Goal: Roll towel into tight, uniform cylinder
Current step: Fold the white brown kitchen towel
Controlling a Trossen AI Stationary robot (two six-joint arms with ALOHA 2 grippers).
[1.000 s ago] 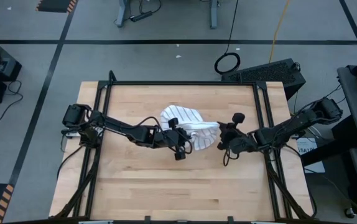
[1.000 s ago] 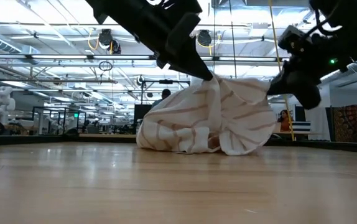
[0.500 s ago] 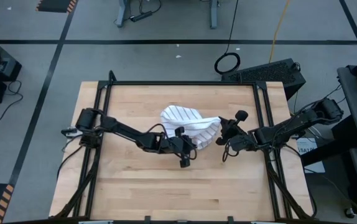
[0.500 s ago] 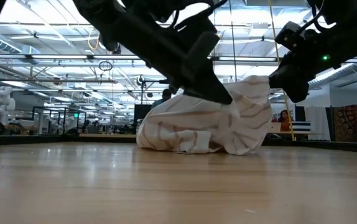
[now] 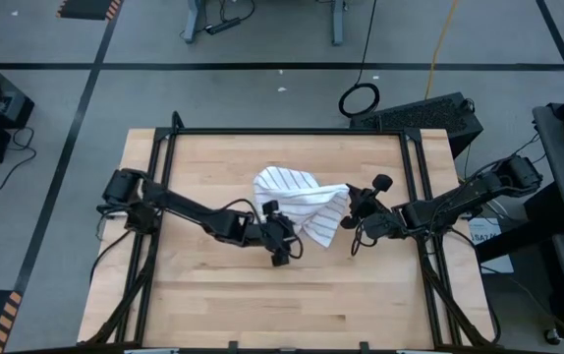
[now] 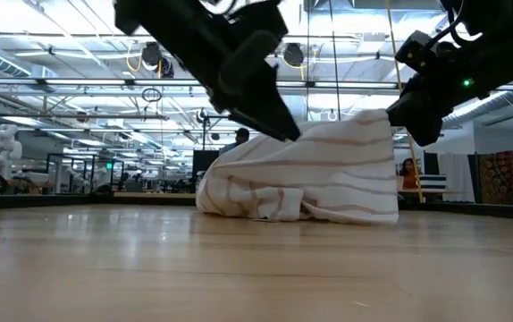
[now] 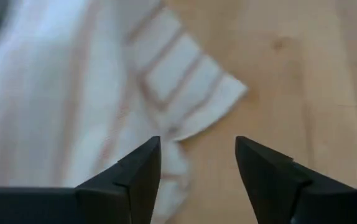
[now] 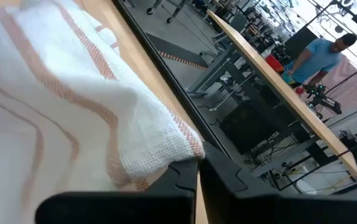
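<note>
The white pinstriped towel (image 5: 297,197) lies bunched at the table's middle, its far left part resting on the wood. Its right end is raised, and from there it slopes down as a sheet (image 6: 346,179) to the tabletop. My right gripper (image 5: 347,209) is shut on that raised end. My left gripper (image 5: 284,246) hovers open just near of the towel. In the left wrist view a towel corner (image 7: 219,96) lies on the wood beyond my left gripper (image 7: 197,165), with nothing between the fingers. My right gripper pinches the towel's raised right end (image 8: 160,152) between its two shut fingers, at a bunched edge; how many layers I cannot tell. The fingers come from the table's right, slanting slightly down. The cloth hangs from them, fairly taut, its lower edge (image 6: 355,215) on the table.
Black frame rails run along the table's left side (image 5: 164,187) and right side (image 5: 418,187). Bare wood (image 5: 282,305) fills the near half of the table. A person in a blue shirt (image 8: 318,53) stands in the room beyond the table.
My left gripper has opened and let go of the towel, then moved down and slightly toward the table's left and near edge. The fold it held has dropped and spread out, so the towel now hangs as a flatter sheet from my right gripper.
</note>
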